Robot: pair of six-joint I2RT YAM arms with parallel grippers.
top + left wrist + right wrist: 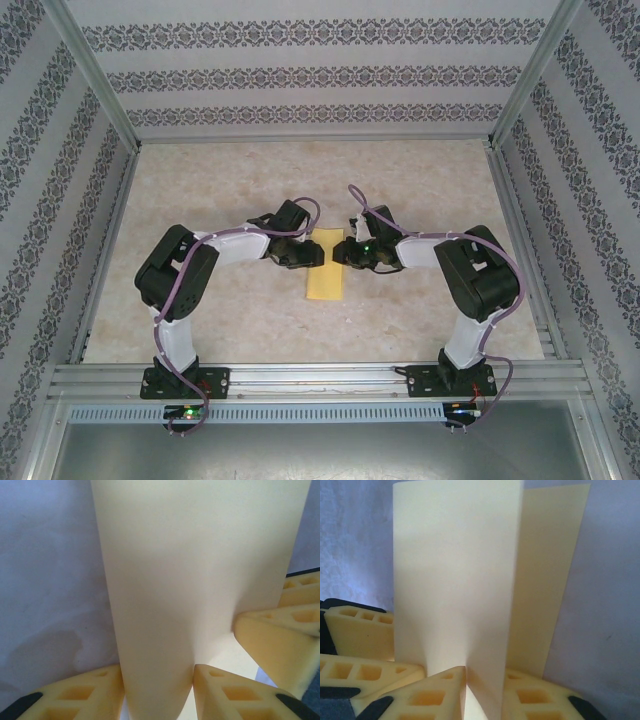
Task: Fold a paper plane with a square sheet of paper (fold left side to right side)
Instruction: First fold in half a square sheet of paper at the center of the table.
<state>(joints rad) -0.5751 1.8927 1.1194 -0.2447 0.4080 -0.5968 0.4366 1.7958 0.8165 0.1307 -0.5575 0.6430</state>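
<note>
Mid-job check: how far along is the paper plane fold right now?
Done: the thin yellow paper sheet already reads as a narrow strip, so left-to-right is folded over. In hand: left tool and right tool straddle the bowed fold; the upper layer stands off the lower one, not pressed flat. Left: flatten that crease, then every nose and wing fold; no point exists yet.

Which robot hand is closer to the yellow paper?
Neither, it's a tie. The left gripper straddles the yellow paper at its left edge, the right gripper at its right edge.
</note>
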